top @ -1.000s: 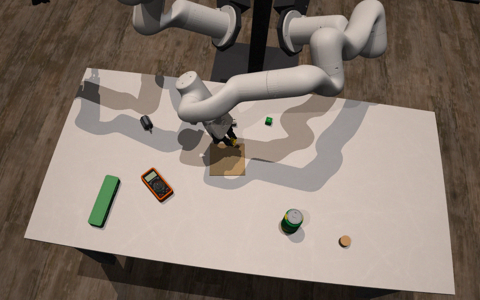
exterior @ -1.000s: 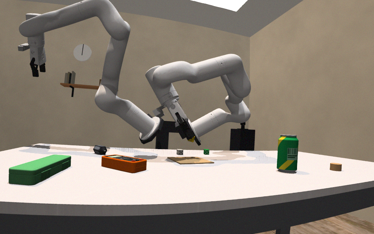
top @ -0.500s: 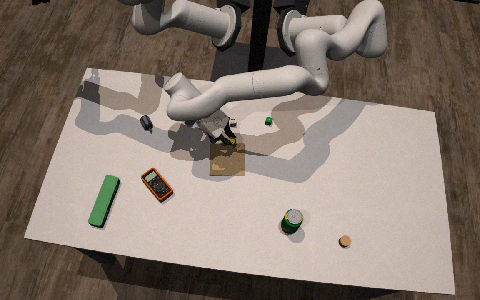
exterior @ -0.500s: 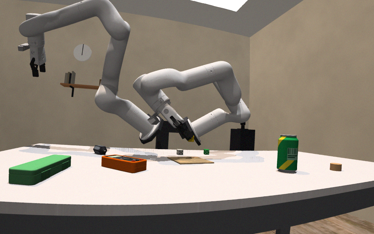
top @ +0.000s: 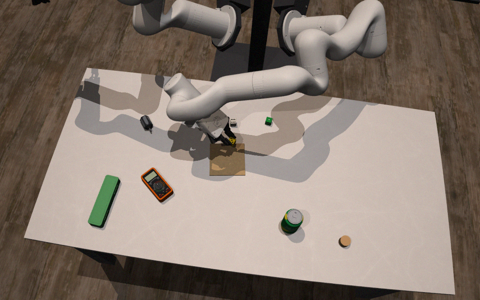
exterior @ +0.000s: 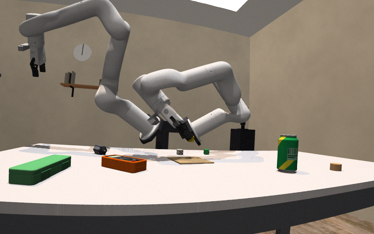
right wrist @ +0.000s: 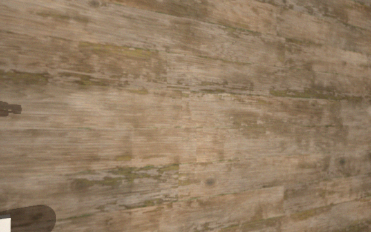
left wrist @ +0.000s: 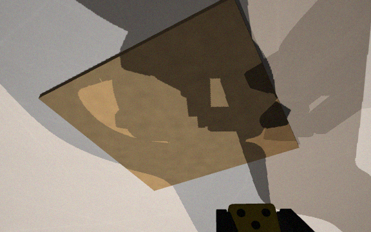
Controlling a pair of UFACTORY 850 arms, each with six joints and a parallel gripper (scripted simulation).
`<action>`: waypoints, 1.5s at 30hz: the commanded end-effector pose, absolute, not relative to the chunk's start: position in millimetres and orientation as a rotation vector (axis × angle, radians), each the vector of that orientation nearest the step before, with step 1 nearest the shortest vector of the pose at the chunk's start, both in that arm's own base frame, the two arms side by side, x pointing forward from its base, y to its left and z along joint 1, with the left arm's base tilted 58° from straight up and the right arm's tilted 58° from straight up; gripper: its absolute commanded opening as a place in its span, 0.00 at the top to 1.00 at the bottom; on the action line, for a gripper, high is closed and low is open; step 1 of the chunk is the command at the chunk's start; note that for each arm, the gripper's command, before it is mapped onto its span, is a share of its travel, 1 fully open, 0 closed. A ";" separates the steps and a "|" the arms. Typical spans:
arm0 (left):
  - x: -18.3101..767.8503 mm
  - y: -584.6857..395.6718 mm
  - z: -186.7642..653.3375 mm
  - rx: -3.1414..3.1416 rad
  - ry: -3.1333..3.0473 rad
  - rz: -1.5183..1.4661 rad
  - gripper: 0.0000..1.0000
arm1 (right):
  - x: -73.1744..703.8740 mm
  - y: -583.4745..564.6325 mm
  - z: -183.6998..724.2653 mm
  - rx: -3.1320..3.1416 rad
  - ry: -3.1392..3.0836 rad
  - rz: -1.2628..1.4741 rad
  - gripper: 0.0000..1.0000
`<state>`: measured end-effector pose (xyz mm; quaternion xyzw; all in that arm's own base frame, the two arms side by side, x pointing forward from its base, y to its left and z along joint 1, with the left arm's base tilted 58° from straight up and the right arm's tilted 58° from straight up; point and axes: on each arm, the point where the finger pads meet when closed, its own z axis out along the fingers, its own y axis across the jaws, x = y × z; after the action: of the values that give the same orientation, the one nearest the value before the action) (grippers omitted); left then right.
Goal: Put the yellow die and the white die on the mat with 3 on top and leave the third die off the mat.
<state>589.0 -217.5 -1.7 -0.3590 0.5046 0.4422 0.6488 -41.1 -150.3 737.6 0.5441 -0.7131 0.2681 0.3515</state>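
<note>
My worktop (top: 346, 167) (exterior: 182, 186) is pale, with faint veining and broad shadows across it. In the top view, taking the tan mat (top: 227, 164) (exterior: 191, 160) (left wrist: 160, 106) as my clock's centre, it lies flat and partly shaded. Towards twelve, just off its edge, sits the white die (top: 233, 121) (exterior: 180, 151), six pips up. At one to two o'clock is the green die (top: 268, 121) (exterior: 206, 151), one pip up. A dark, faceted object (top: 146, 122) (exterior: 100, 149) lies near ten. An orange multimeter (top: 157, 184) (exterior: 123, 163) lies at eight, with a long green case (top: 103, 200) (exterior: 40, 169) beyond it. Towards four to five, a green drink can (top: 291, 221) (exterior: 287, 153) stands upright, and a small tan disc (top: 345, 241) (exterior: 335, 166) lies farther out.
</note>
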 end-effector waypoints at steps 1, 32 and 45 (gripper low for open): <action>589.6 -217.1 -2.0 -0.816 1.147 1.003 0.78 | -41.0 -149.9 738.4 1.407 -1.844 0.695 0.00; 601.7 -186.1 -22.4 -0.816 1.147 1.003 0.78 | -41.0 -149.9 738.4 1.407 -1.844 0.695 0.00; 606.6 -173.7 -30.6 -0.816 1.147 1.003 0.78 | -41.0 -149.9 738.4 1.407 -1.844 0.695 0.00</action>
<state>605.4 -174.8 -29.8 -0.3590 0.5047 0.4423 0.6487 -41.1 -150.3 737.6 0.5441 -0.7131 0.2681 0.3515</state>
